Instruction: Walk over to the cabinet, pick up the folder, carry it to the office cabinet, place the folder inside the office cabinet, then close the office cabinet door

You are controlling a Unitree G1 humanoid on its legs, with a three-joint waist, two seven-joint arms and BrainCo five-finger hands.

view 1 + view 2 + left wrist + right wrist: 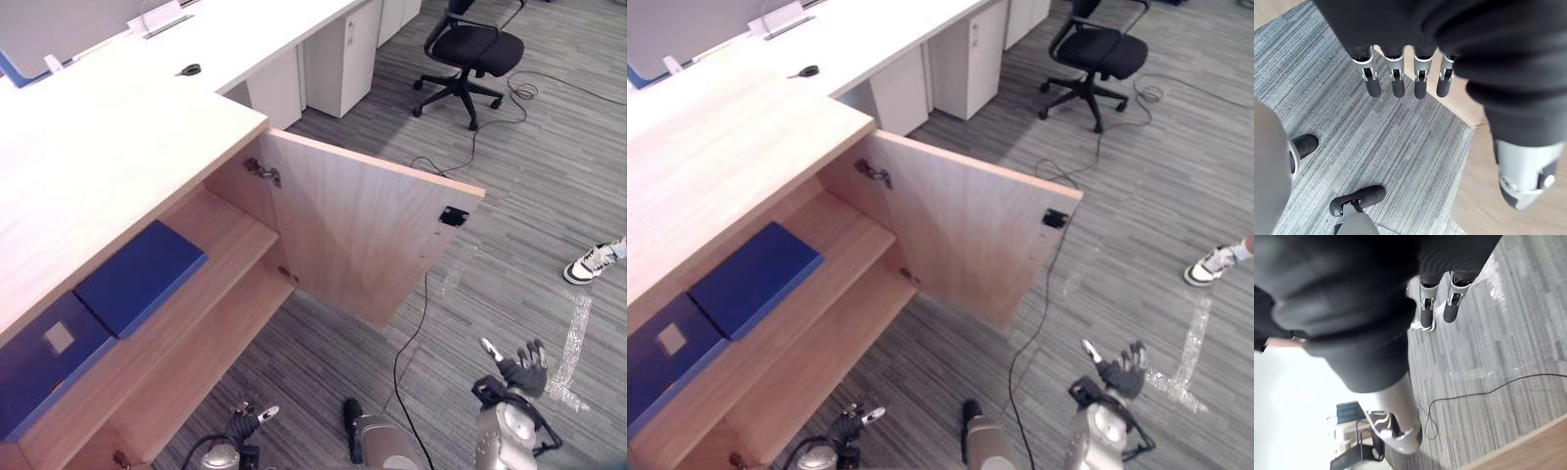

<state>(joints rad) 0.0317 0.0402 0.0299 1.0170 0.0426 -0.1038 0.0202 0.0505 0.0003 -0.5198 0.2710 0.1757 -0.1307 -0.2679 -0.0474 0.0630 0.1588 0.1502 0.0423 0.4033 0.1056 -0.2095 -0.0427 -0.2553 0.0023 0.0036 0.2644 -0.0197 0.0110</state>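
Open cabinet shelf [240, 233] with blue folder [142, 277]

A grey striped carpet floor [549, 166] runs throughout. A black swivel office chair [468, 49] stands by a long white table [245, 44], with low white cupboards [338, 64] tucked beneath. Shiny tape strips [573, 343] mark the carpet near a person's white shoe [591, 264]

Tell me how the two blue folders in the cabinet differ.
The plain folder has a bare cover; the labelled folder bears a pale square patch. The plain folder is brighter blue, the labelled folder darker. The plain folder lies nearer the open door. Both lie flat on the same shelf.
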